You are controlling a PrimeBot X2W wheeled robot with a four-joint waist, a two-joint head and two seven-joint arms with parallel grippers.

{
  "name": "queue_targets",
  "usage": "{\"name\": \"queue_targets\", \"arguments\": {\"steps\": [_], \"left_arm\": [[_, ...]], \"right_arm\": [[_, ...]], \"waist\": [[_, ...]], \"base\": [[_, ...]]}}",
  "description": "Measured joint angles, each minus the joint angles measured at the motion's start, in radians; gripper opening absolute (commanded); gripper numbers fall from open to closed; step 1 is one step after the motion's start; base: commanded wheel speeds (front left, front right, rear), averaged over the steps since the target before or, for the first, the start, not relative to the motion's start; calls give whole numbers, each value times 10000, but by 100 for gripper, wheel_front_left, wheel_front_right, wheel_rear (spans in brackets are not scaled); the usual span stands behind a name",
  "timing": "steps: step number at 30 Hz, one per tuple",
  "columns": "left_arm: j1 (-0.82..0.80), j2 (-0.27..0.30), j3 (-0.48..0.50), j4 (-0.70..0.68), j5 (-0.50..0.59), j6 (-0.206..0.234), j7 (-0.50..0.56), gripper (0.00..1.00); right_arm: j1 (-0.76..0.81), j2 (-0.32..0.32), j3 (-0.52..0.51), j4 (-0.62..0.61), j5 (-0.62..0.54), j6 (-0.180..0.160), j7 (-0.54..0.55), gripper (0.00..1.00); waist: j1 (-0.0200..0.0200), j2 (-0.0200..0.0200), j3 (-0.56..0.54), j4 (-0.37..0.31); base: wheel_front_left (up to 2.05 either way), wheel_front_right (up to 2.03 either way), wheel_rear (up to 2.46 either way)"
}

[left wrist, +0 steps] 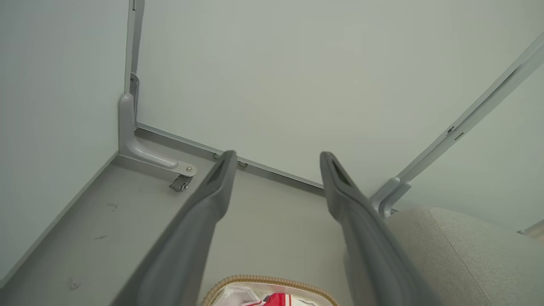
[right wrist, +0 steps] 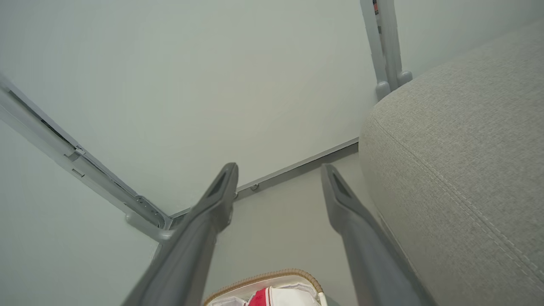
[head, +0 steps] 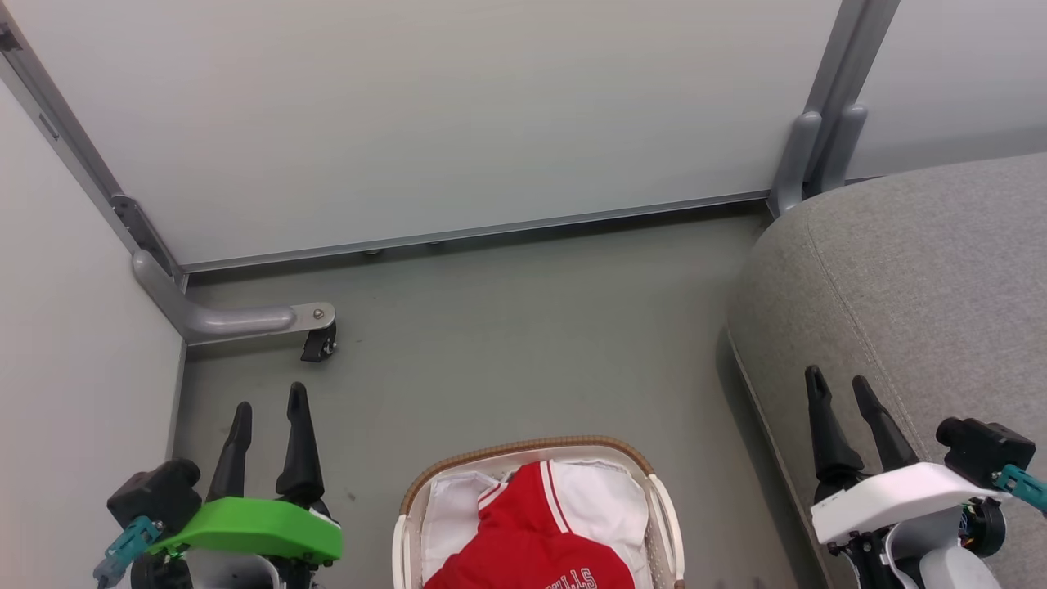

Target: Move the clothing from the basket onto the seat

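Both grippers open and empty, the clothing in the basket on the floor.

The left gripper (head: 270, 401) hung with its two dark fingers spread apart and nothing between them, above the left edge of the floor (head: 507, 327), close to the side panel. The right gripper (head: 836, 380) was spread the same way, also empty, over the near left edge of the seat (head: 916, 278). Between the two, at the near edge of the floor, stood the basket (head: 523, 448), cut off by the bottom of the head view. The clothing (head: 532, 532) lay inside it on the white liner (head: 605, 499), a red piece with white stripe trim and some white lettering low down. A strip of bare floor separated the basket from the seat's rounded side. At the floor's far left corner stood a grey bracket (head: 237, 319) with a small black caster (head: 317, 345), and a pale wall panel (head: 409, 123) ran along the far edge.
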Motion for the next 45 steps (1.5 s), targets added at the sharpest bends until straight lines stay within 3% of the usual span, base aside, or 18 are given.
{"name": "queue_targets", "arguments": {"steps": [45], "left_arm": [[371,8,-127,583,3777,77,-999,100]], "right_arm": [[187,-52,366,171,-4485,2,-1009,100]], "waist": [[0,0,11,132]], "base": [[0,0,0]]}}
